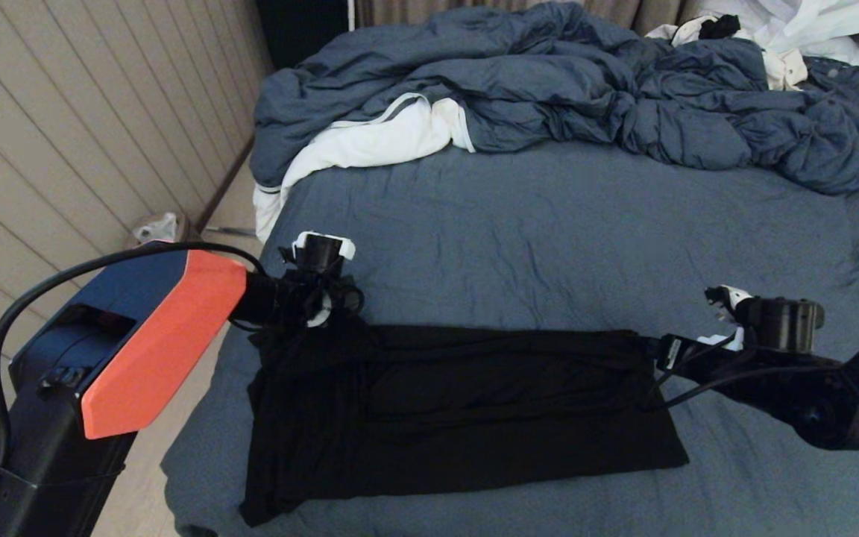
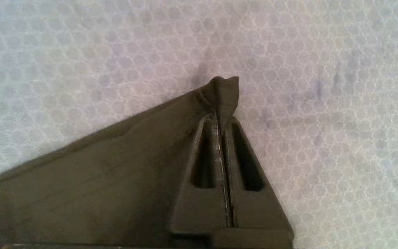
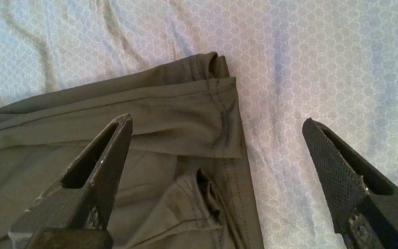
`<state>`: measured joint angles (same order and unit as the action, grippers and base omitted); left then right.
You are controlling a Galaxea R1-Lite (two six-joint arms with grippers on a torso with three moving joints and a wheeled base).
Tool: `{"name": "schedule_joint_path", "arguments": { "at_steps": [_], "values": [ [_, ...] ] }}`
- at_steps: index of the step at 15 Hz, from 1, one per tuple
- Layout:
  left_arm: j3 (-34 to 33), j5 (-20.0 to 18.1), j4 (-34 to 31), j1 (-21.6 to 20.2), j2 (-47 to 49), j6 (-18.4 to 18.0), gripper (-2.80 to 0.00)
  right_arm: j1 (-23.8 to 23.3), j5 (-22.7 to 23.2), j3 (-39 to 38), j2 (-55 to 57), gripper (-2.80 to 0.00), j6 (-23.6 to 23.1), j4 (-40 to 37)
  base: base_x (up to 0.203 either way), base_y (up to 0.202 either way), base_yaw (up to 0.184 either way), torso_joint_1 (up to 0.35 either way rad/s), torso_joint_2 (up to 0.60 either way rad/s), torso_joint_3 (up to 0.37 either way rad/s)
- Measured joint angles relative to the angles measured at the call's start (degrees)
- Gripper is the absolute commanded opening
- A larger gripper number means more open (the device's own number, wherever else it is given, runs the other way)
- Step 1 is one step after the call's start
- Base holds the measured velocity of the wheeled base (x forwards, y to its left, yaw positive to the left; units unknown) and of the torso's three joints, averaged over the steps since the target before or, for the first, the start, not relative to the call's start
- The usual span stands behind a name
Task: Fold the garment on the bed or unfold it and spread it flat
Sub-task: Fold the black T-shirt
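Note:
The black garment lies on the slate-blue bed as a long folded band near the front edge; its print is hidden. My left gripper sits at the band's far left corner. In the left wrist view the left gripper is shut on a pinched corner of the garment, with a tuft sticking out past the tips. My right gripper hovers at the far right corner. The right wrist view shows the right gripper open, straddling the hemmed edge of the garment without touching it.
A puffy blue-grey duvet is heaped across the back of the bed, with a white cloth beneath its left end and white clothes at the back right. The panelled wall and floor run beside the bed's left edge.

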<state>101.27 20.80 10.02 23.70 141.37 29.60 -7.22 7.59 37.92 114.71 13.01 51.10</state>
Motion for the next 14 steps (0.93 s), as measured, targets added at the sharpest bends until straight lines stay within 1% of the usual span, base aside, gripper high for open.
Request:
{"name": "schedule_joint_path", "arguments": {
  "at_steps": [3,5,8,9,11,14],
  "values": [
    [-1.6,0.1,0.1,0.3,-1.0,0.2,-2.80,-0.1,0.0,0.0,-0.2,0.00,0.0,0.0,0.000,0.000,0.000,0.000,0.00,0.000],
    [-3.9,0.1,0.1,0.6,-2.6,0.7,-2.80,0.0,0.0,-0.1,-0.3,0.00,0.0,0.0,0.000,0.000,0.000,0.000,0.00,0.000],
    [-11.2,0.2,0.1,1.5,-8.3,1.7,-2.80,0.0,0.4,-0.1,-0.4,0.00,0.0,0.0,0.000,0.000,0.000,0.000,0.00,0.000],
    [-14.7,0.6,0.1,2.0,-11.1,2.3,-2.80,0.0,0.4,-0.2,-0.6,0.00,0.0,-0.1,0.000,0.000,0.000,0.000,0.00,0.000],
    [-22.7,2.6,0.6,3.8,-16.7,3.4,-2.80,0.0,0.9,-0.4,-1.2,0.00,0.0,-0.1,0.000,0.000,0.000,0.000,0.00,0.000],
    [-33.9,8.9,5.5,8.4,-23.0,4.6,-2.80,-0.1,1.0,-0.5,-1.3,0.00,0.1,-0.1,0.000,0.000,0.000,0.000,0.00,0.000]
  ]
}}
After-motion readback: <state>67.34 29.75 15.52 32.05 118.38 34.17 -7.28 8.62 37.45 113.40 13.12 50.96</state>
